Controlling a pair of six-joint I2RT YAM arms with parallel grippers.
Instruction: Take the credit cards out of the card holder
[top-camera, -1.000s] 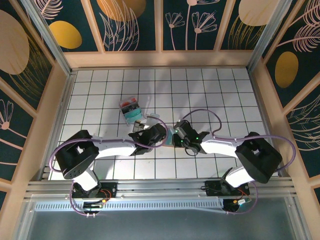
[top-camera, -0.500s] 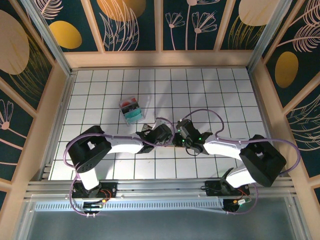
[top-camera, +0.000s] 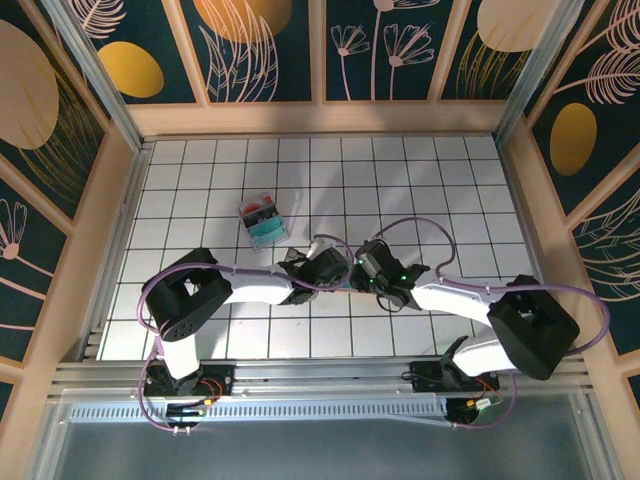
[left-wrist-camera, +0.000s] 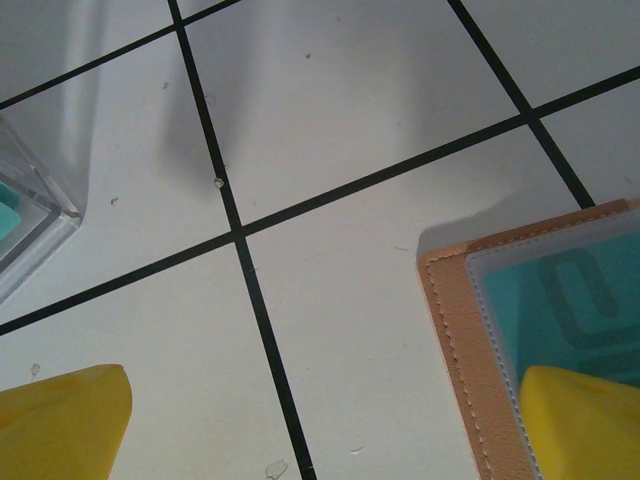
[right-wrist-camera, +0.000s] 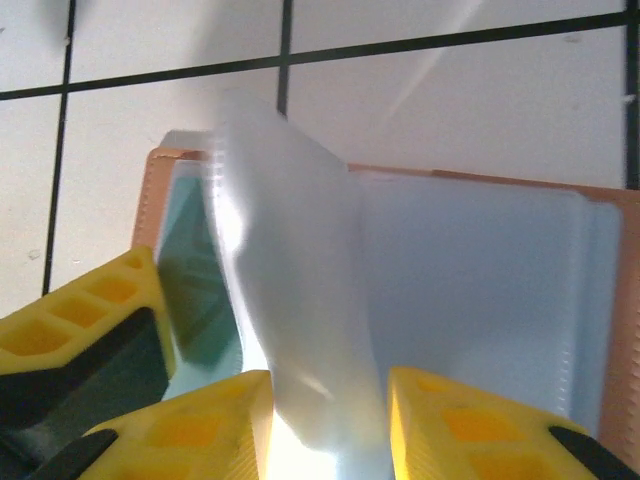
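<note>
Neighbouring the card holder (left-wrist-camera: 460, 330) sits a clear box (top-camera: 264, 222).

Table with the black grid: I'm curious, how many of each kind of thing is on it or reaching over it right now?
Robot arms: 2, the left arm and the right arm
Clear plastic box: 1
Card holder: 1
Teal card showing in its pocket: 1
Total: 5
</note>
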